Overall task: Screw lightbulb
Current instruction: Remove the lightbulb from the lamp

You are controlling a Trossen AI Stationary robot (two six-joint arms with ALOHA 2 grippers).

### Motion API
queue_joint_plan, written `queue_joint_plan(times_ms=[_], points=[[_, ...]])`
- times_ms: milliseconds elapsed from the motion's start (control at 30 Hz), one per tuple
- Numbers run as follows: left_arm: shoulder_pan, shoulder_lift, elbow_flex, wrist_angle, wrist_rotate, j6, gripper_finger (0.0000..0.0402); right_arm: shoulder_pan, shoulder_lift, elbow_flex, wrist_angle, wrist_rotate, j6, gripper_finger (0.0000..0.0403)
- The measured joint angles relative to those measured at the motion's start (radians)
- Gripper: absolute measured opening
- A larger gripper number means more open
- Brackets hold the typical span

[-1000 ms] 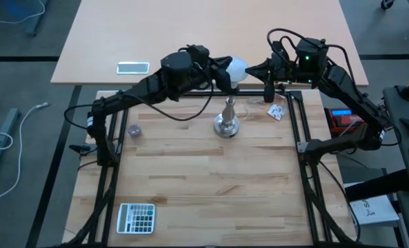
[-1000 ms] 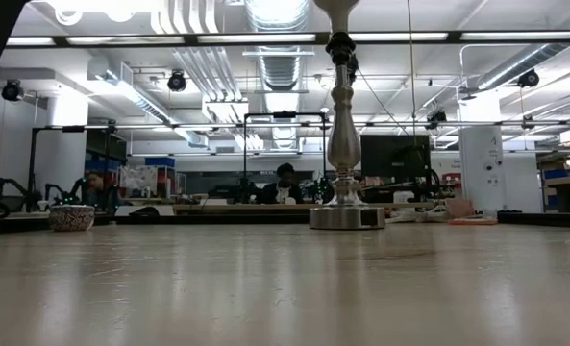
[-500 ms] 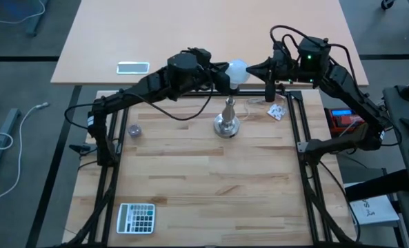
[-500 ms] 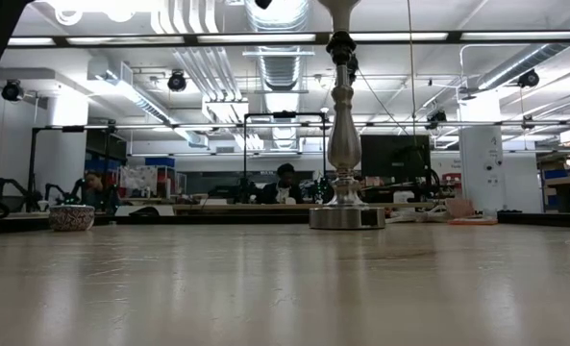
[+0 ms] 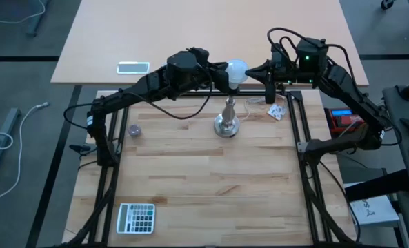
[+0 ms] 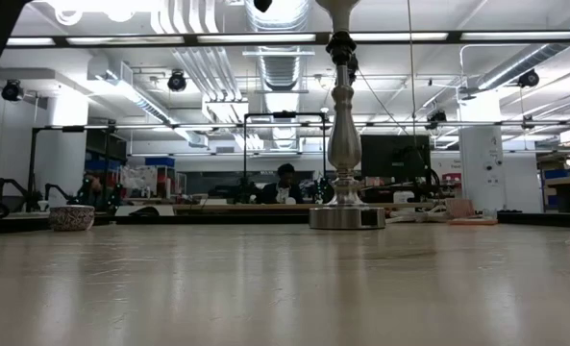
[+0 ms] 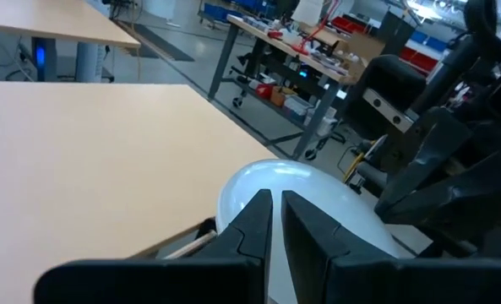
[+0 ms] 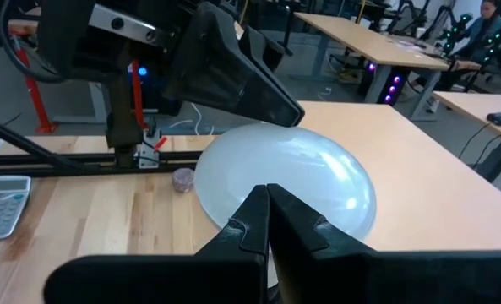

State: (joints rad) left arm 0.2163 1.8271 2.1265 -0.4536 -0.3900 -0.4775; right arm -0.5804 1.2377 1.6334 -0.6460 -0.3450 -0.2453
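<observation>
The white lightbulb (image 5: 238, 69) sits high above the far part of the wooden table, over the top of the silver stand (image 5: 227, 122). The stand's round foot rests on the table (image 6: 344, 216). The bulb's screw base is hidden. My left gripper (image 5: 226, 76) comes in from the table's left, shut, at the globe's left side (image 7: 309, 190). My right gripper (image 5: 250, 69) comes in from the right, shut, at the globe's right side (image 8: 292, 181). In the low view the stand's stem runs out at the top, so the bulb doesn't show there, and of the grippers only a dark bit of my left one does. My left gripper lays its shut fingertips (image 7: 254, 221) against the globe's left side (image 7: 271, 181), coming about level from the table's left. The bulb stands upright above the stand, clear of the table. My right gripper lays its shut fingertips (image 8: 250, 221) against the globe's opposite, right side (image 8: 258, 173), about level from the table's right.
A calculator (image 5: 136, 218) lies at the near left corner. A small purplish thing (image 5: 134, 129) sits at the left, and a small packet (image 5: 277, 111) lies right of the stand. A phone (image 5: 133, 67) lies on the far table. People sit far behind the table.
My left gripper's wrist has turned and tipped a little while its fingertips stay at the bulb's left side. The bulb and the stand keep their places.
</observation>
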Motion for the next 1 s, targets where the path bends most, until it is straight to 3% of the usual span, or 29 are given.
queue_joint_plan(times_ms=[400,667,1000], points=[[-0.036,-0.001,-0.001,0.010,0.059,-0.041,0.0020,-0.002,0.005,-0.002,0.004,0.092,-0.044,0.0000],[-0.043,0.001,-0.003,0.032,0.095,-0.054,0.0020,-0.002,0.007,-0.003,0.022,0.095,-0.056,0.0000],[-0.029,-0.009,0.023,0.111,0.089,0.043,0.0020,0.000,-0.007,0.030,0.006,0.098,-0.036,0.0000]])
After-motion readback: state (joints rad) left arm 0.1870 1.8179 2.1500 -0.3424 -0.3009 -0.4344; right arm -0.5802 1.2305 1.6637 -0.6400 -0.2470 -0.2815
